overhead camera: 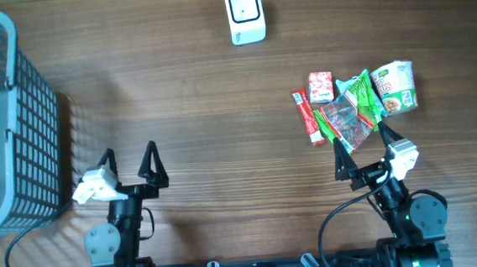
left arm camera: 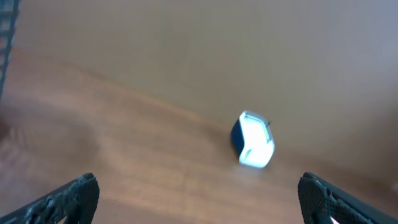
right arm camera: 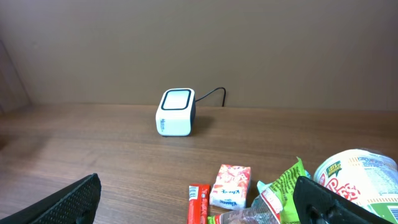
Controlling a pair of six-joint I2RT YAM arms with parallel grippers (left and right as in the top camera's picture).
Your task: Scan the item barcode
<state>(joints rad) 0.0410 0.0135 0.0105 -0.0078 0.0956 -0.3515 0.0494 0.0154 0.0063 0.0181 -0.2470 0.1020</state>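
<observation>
The left gripper [overhead camera: 129,151] and the right gripper [overhead camera: 361,137] both gape wide, holding nothing. The snack packets [overhead camera: 350,109] lie heaped just ahead of the right one. The scanner [overhead camera: 244,13] sits at the far edge, and the grey basket [overhead camera: 36,122] stands far left.

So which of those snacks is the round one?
The noodle cup at the pile's right end, white and green. The others are flat packets, a red bar and a small red box.

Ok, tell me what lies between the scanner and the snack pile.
Nothing: only bare wooden table between the scanner and the snack pile, clearest in the overhead view.
</observation>
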